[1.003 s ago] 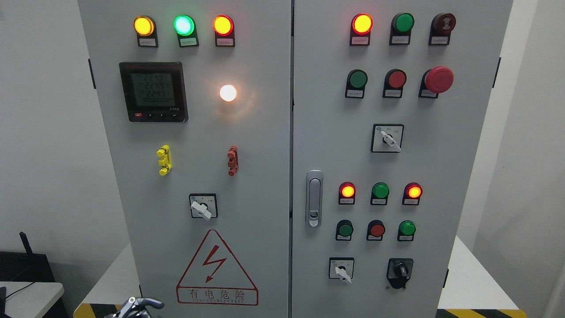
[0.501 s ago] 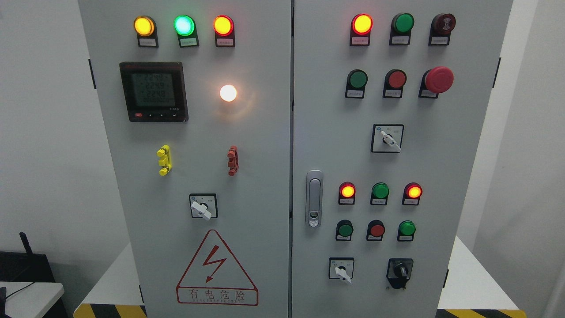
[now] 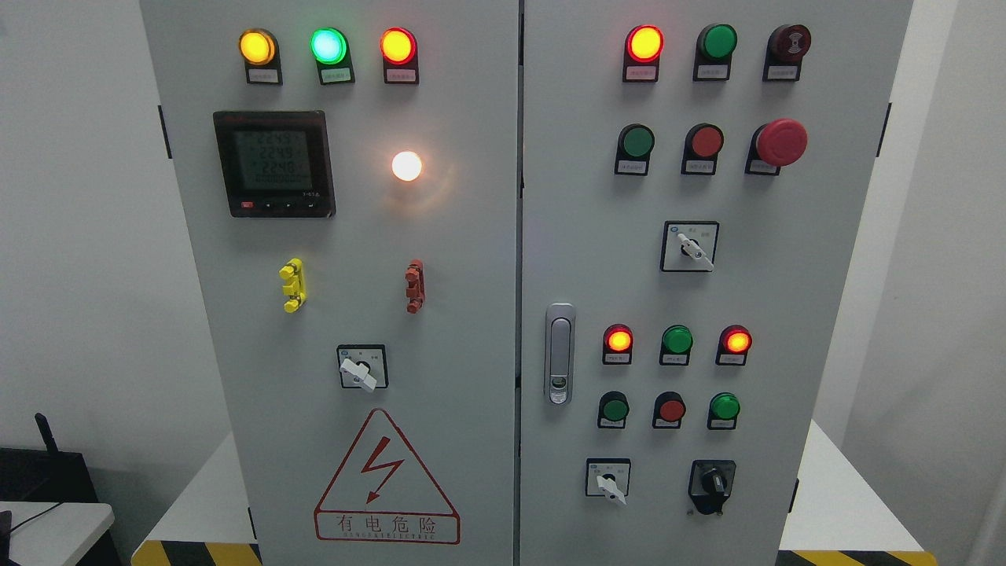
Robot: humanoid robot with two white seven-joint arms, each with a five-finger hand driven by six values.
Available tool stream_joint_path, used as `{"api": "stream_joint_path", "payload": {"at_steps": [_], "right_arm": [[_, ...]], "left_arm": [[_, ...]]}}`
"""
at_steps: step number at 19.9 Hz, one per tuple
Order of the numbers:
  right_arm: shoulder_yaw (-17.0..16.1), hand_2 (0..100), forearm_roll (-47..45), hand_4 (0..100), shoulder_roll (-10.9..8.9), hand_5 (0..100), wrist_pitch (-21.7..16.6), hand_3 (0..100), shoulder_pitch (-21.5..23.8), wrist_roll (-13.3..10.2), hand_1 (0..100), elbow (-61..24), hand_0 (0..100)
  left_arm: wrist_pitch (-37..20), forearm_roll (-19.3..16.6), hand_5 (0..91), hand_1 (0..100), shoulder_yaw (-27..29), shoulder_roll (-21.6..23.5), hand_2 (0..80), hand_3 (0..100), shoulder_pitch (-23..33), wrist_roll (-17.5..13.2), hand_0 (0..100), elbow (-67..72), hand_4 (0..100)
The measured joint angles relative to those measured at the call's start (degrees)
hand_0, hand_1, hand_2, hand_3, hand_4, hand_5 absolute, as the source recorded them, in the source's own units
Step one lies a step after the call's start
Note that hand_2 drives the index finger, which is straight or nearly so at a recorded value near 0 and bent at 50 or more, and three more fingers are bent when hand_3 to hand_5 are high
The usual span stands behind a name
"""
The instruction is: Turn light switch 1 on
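On left door: warning triangle (image 3: 386, 476) reads "有电危险" (red print); white lamp (image 3: 406, 166) lit.

— What is standing around the cabinet?
— White walls (image 3: 78, 236) are closing it in on both sides, and a pale platform (image 3: 841, 503) with yellow-black hazard tape (image 3: 196, 553) is lying beneath.
— And lower left?
— A white table (image 3: 55, 527) is showing, with something dark (image 3: 47, 472) sitting behind it.
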Motion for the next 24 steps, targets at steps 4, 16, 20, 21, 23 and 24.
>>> {"api": "stream_joint_path", "payload": {"at_steps": [4, 16, 20, 21, 23, 24], "right_arm": [[0.00, 0, 0.00, 0, 0.00, 0, 0.00, 0, 0.00, 0.00, 39, 0.00, 12], [0.00, 0, 0.00, 0, 0.00, 0, 0.00, 0, -0.02, -0.01, 39, 0.00, 12], [0.00, 0, 0.00, 0, -0.01, 0, 0.00, 0, -0.02, -0.01, 39, 0.00, 12], [0.00, 0, 0.00, 0, -0.01, 0, 0.00, 0, -0.02, -0.01, 39, 0.00, 12], [0.00, 0, 0.00, 0, -0.01, 0, 0.00, 0, -0.02, -0.01, 39, 0.00, 12], [0.00, 0, 0.00, 0, -0.01, 0, 0.00, 0, -0.02, -0.01, 39, 0.00, 12]], "left_arm": [[0.07, -0.42, 0.0, 3, -2.42, 0.69, 0.0, 0, 0.72, 1.46, 6, 12.50, 0], [11.14, -0.84, 0.0, 6, -19.15, 1.79, 0.0, 0, -3.58, 1.35, 16, 37.75, 0], [16.50, -0.89, 0.0, 6, -24.11, 1.38, 0.0, 0, -6.20, 1.08, 17, 41.37, 0], [17.45, -0.90, 0.0, 6, -25.12, 1.29, 0.0, 0, -6.65, 1.24, 17, 42.01, 0], [18.48, -0.91, 0.0, 6, -26.99, 1.17, 0.0, 0, -7.41, 1.56, 17, 43.10, 0], [18.92, -0.92, 0.0, 6, -27.90, 1.31, 0.0, 0, -7.75, 1.73, 17, 43.62, 0]]}}
